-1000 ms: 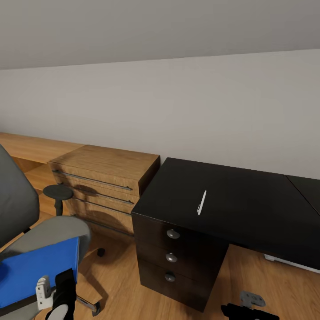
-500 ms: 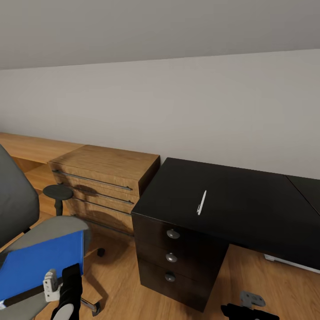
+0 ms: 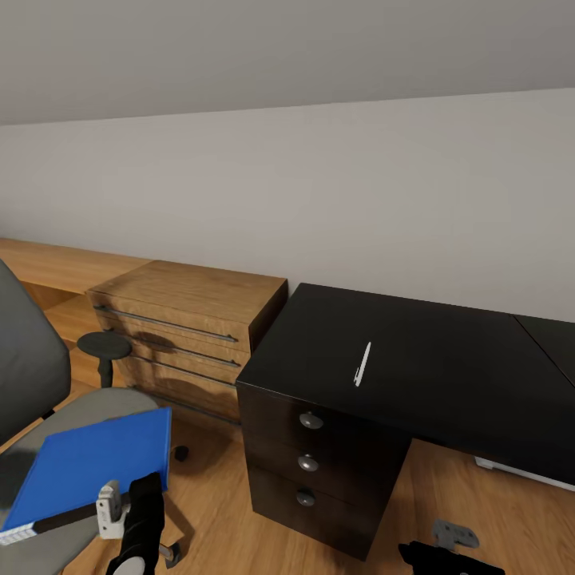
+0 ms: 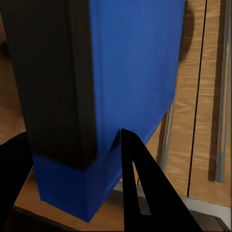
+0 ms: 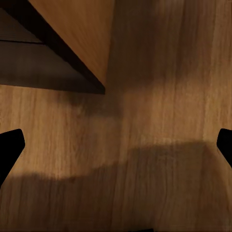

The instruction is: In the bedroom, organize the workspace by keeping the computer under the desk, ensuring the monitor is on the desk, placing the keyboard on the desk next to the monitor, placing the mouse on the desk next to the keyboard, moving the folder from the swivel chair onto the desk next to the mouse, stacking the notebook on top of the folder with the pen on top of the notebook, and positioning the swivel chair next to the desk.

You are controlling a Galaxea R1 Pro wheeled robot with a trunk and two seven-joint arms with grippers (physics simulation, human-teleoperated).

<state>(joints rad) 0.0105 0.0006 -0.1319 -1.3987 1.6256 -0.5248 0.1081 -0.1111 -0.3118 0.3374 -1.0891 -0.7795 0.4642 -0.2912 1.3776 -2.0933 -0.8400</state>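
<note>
Left gripper [image 3: 120, 511] pinched on the blue folder's [image 3: 92, 463] near edge, above the swivel chair [image 3: 48, 415], presumably for transfer to the desk [image 3: 423, 367] bearing the pen [image 3: 362, 364]; right gripper [image 3: 447, 559] spread wide, empty.

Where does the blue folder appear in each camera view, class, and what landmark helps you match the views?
Head view: the blue folder sits at lower left, over the swivel chair, with the left tool at its near edge.
Left wrist view: the folder fills the centre, between the tool's fingers.
Right wrist view: not in it.
Shared landmark: the wooden floor, seen in all three.
</note>
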